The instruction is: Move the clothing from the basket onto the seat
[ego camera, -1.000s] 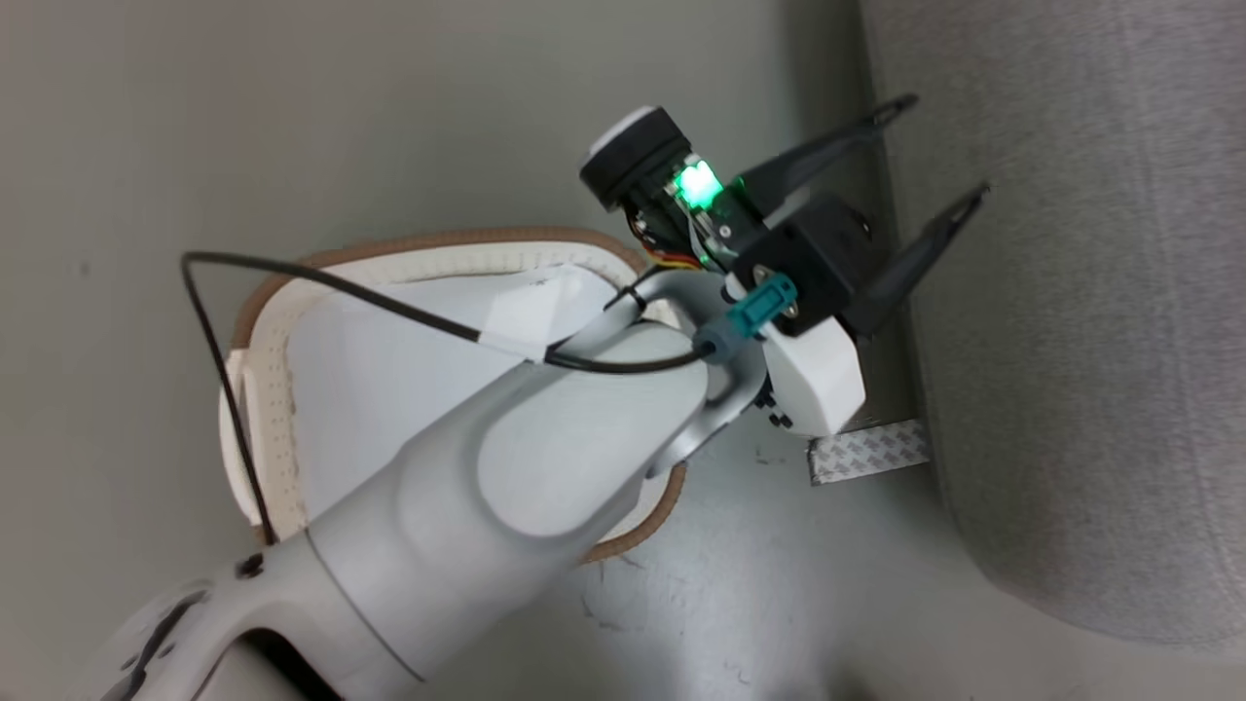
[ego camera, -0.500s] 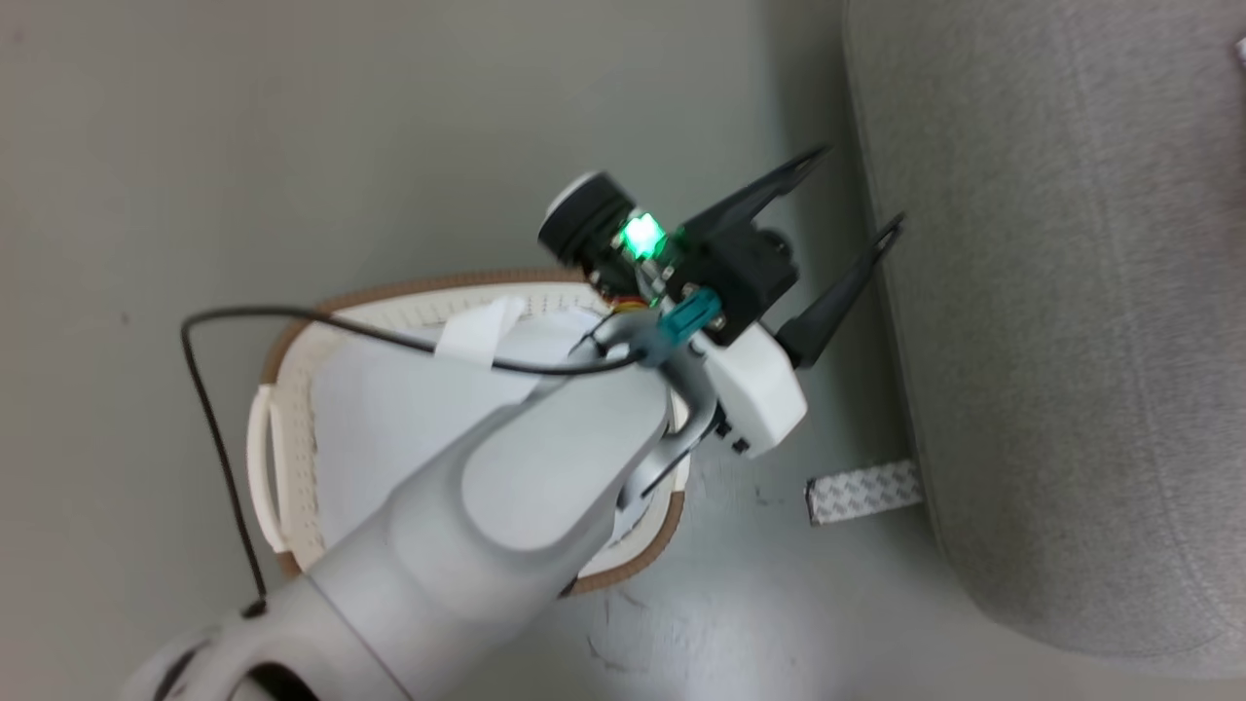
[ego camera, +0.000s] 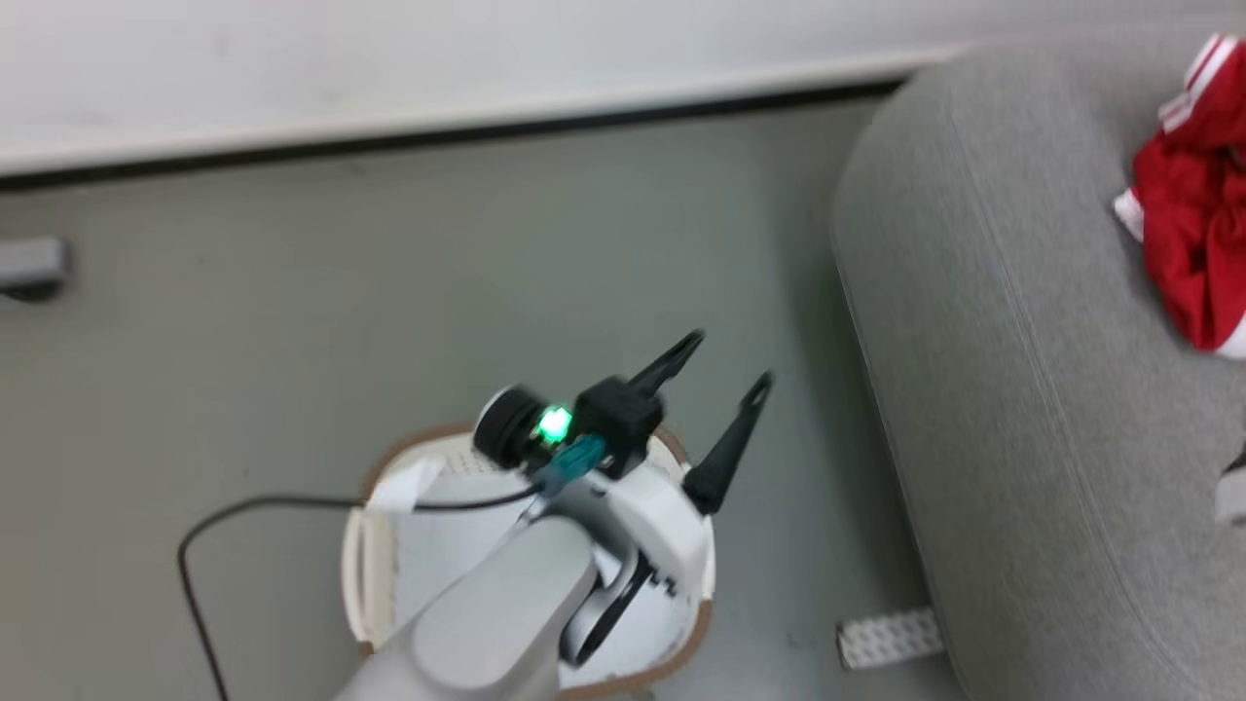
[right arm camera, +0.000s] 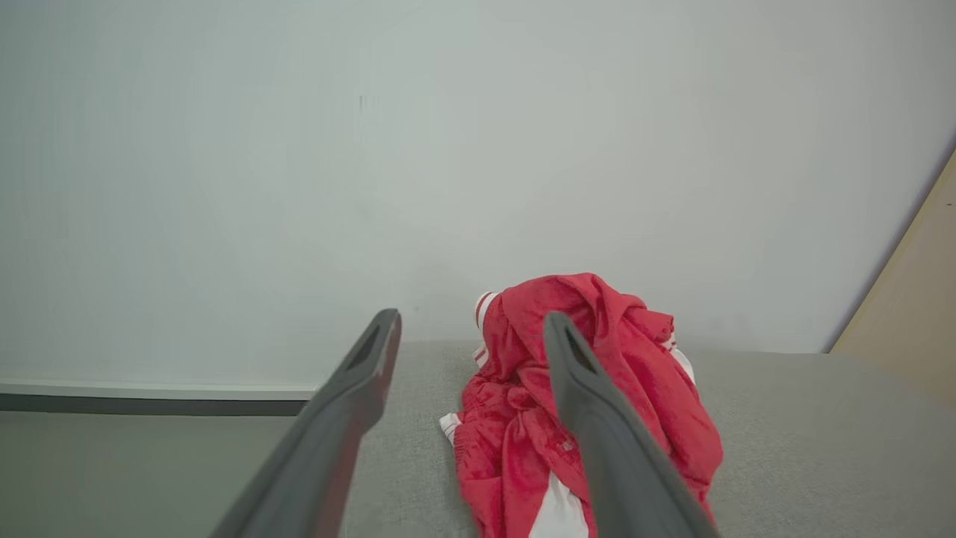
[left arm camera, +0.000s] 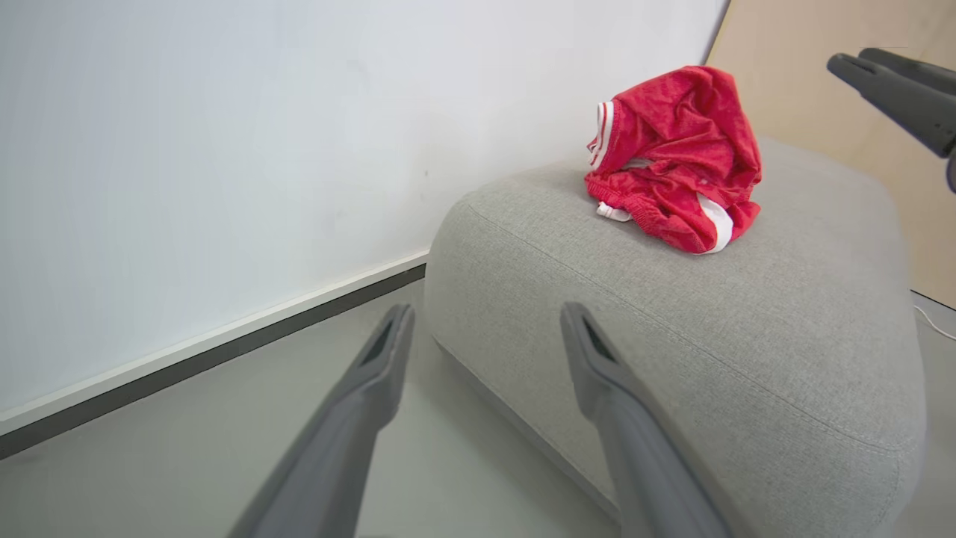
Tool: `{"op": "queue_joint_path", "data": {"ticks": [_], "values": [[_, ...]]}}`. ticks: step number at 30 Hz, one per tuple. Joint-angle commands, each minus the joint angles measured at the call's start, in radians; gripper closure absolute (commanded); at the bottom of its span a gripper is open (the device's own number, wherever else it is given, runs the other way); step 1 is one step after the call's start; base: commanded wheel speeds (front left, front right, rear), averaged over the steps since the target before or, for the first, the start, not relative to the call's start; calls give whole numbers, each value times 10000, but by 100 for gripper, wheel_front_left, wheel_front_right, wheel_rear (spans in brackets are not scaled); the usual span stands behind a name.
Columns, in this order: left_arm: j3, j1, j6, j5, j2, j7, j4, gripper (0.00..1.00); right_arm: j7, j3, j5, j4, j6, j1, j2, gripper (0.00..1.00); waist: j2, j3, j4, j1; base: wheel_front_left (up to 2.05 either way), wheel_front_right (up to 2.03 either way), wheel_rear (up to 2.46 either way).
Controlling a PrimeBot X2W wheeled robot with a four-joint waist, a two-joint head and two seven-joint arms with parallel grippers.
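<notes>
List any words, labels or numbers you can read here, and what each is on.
None can be read.
Clothing: white stripes, no lettering visible.
Patterned strip on the floor: blurred, no legible characters.
White tape flag: too blurred to tell.

1. A plain white wall (ego camera: pixel 389 58), evenly lit, closes the far side.
2. At its foot runs a pale skirting board (ego camera: pixel 487 115) with a dark line beneath.
3. The floor (ego camera: pixel 389 273) is smooth grey-green (a dull sheen on it).
4. A light tan wooden panel (left arm camera: pixel 821 112) stands behind the seat (left arm camera: pixel 672 314), a big grey sofa.
5. A short patterned strip of tape (ego camera: pixel 891 638) lies on the floor, just beside the seat's base.
6. A small grey object (ego camera: pixel 29 265) sits at the floor's left edge, too blurred to identify.
</notes>
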Motion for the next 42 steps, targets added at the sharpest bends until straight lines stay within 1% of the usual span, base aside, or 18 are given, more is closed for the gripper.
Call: {"op": "queue_joint_path", "data": {"ticks": [1, 5, 8, 9, 12, 14, 19, 24, 29, 37, 42], "values": [[61, 277, 71, -59, 152, -7, -27, 0, 10, 72, 86, -107, -26, 313, 47, 0, 0, -841, 617, 4, 0, 0, 0], [607, 1092, 179, -152, 252, -8, -105, 0, 10, 451, 135, -780, -26, 1549, 183, 0, 0, -1522, 1298, 4, 0, 0, 0], [945, 1642, 167, -127, 318, -7, -141, 0, 8, 503, 118, -1209, -26, 2385, 336, 0, 0, -1920, 1798, 4, 0, 0, 0], [1074, 1790, 195, -62, 359, -8, -220, 0, 8, 456, 184, -1302, -26, 2585, 456, 0, 0, -2011, 1918, 4, 0, 0, 0], [1463, 2312, 196, 172, 486, -8, -345, 0, 8, 329, -120, -1538, -26, 3173, 785, 0, 0, -2322, 2236, 4, 0, 0, 0], [1737, 2712, 67, 273, 563, -8, -436, 0, 10, 372, -252, -1545, -26, 3498, 1096, 0, 0, -2522, 2356, 4, 0, 0, 0], [2623, 3719, -136, 663, 892, -9, -701, 0, 8, 930, -574, -1351, -26, 4021, 1480, 0, 0, -2923, 2379, 4, 0, 0, 0], [3820, 4794, -395, 882, 961, -9, -1039, 0, 8, 1165, -688, -1233, -26, 4335, 1672, 0, 0, -3188, 2381, 4, 0, 0, 0], [5126, 5729, -418, 1288, 809, -9, -1135, 0, 8, 1143, -831, -1170, -26, 4637, 1745, 0, 0, -3471, 2393, 4, 0, 0, 0], [6926, 6848, -795, 1956, 441, -10, -1410, 0, 8, 1228, -964, -958, -26, 4954, 1780, 0, 0, -3758, 2149, 4, 0, 0, 0], [7657, 7240, -1155, 2404, 226, -10, -1609, 0, 8, 1255, -870, -888, -26, 4992, 1776, 0, 0, -3815, 1984, 4, 0, 0, 0]]}}
